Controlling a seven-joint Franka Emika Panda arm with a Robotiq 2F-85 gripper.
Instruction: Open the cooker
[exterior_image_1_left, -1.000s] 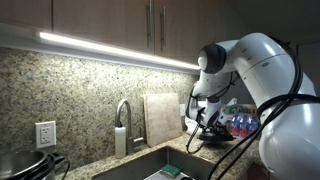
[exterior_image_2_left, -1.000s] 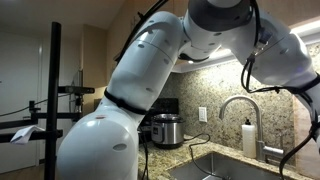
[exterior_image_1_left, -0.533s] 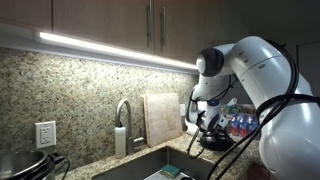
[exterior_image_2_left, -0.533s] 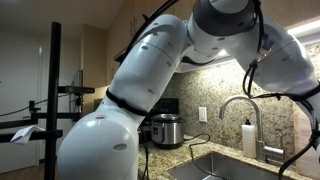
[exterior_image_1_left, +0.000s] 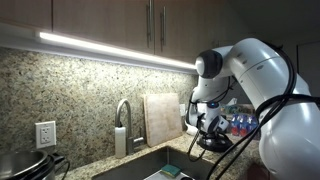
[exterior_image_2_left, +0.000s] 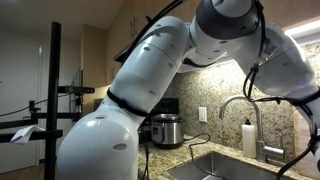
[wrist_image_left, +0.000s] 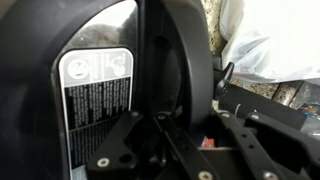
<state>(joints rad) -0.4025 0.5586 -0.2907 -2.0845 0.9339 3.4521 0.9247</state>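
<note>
Quick count: one cooker (exterior_image_2_left: 165, 130), one faucet (exterior_image_1_left: 123, 120), one sink (exterior_image_1_left: 145, 161), one cutting board (exterior_image_1_left: 162, 118), one soap bottle (exterior_image_2_left: 249, 138), one robot arm (exterior_image_1_left: 255, 70).

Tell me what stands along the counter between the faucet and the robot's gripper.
A pale cutting board stands on edge between the faucet and the gripper. This shows in an exterior view; the wrist view does not take in that stretch.

In an exterior view the cooker (exterior_image_2_left: 165, 128) stands on the counter (exterior_image_2_left: 176, 155) against the wall, left of the outlet (exterior_image_2_left: 203, 114), with the sink (exterior_image_2_left: 225, 166) and faucet (exterior_image_2_left: 240, 108) farther right. In an exterior view a cutting board (exterior_image_1_left: 160, 118) leans on the wall right of the faucet. The gripper (exterior_image_1_left: 206, 128) hangs right of the board, well apart from the cooker.
</note>
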